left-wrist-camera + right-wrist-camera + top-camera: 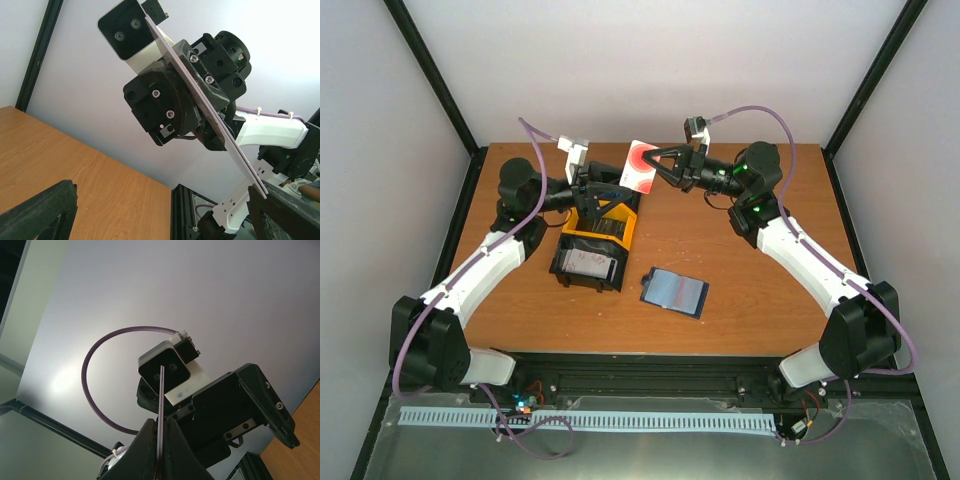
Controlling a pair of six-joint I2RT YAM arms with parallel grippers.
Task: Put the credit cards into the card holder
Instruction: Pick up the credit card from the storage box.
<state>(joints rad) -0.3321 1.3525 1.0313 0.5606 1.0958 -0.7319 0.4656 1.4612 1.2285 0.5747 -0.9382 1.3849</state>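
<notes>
In the top view, a white card with a red circle [640, 166] is held in the air above the far part of the wooden surface [740, 300], just above centre of the frame. It is clamped at one edge by the right pincer [658, 164], whose jaws are shut on it. In the right wrist view the same card [161, 405] is seen edge-on as a thin upright line, pinched between the two dark fingers of the right pincer [160, 432] at the bottom of the frame.

The left pincer [616, 192] is found just left of and below the card, over the far end of the black-and-yellow bin tray [620, 235]. Its jaws are spread wide and nothing is gripped. In the left wrist view its fingers [40, 212] are seen in the lower corners, far apart, with the left pincer [162, 197] facing the right arm's head. There the card [244, 161] runs diagonally from upper centre to lower right, and its lower end comes close to the right-hand finger. Whether it touches cannot be told.

The card holder [674, 291] lies opened flat on the surface, lower right of the tray and apart from it, with paler blue pockets showing. Pale cards [588, 262] are seen in the tray's compartment nearest the bottom of the frame.
</notes>
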